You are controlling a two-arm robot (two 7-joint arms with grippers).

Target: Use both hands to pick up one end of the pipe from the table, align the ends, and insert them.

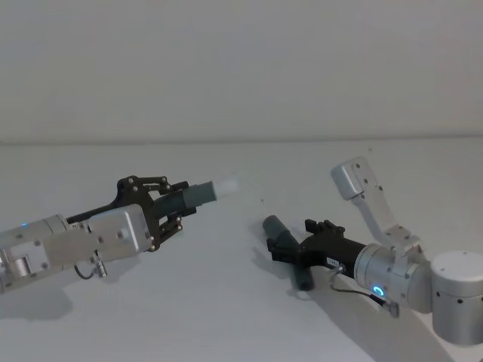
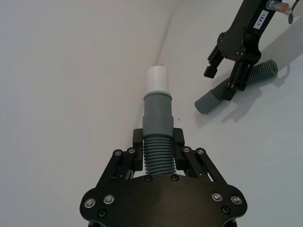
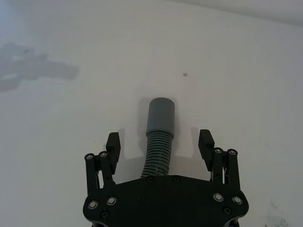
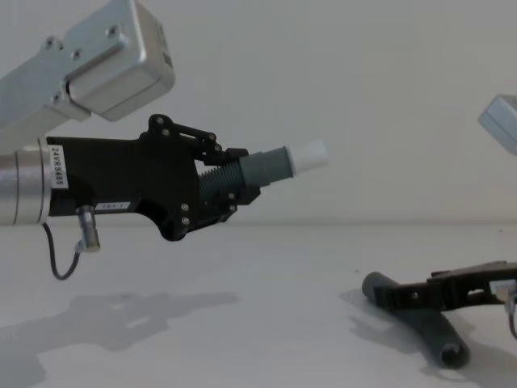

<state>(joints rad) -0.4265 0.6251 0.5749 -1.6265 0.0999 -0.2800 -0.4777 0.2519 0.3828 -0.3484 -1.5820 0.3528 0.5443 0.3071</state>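
The table point(image 1: 226, 317) carries the long piece point(image 4: 428, 327), which lies flat on it and serves as the marker for everything else.

The right gripper point(image 3: 158, 138) is down at the long piece. Its jaws are apart, one on each side of the ribbed stretch just behind the collar point(image 3: 160, 111), and neither touches it.

The left gripper point(image 4: 242, 182) is well above the long piece and to its left. It is clamped on the ribbed part of the short piece point(image 2: 157, 113). The white tip point(image 2: 157, 79) sticks out free past the jaws and points roughly toward the space over the long piece.

The step in hand looks like the right-hand grasp. To do it well, the jaws should close squarely on the ribs close behind the collar, leaving the collar's mouth uncovered. A grip too far back would likely let the rubbery tube droop and spoil the alignment. A grip on the collar itself could squeeze the mouth out of round.

The tube should sit midway between the jaws before they close, so it is not pushed sideways along the table. Once held, it should rise straight off the table before the collar turns to face the white tip. The left gripper can likely hold steady meanwhile.
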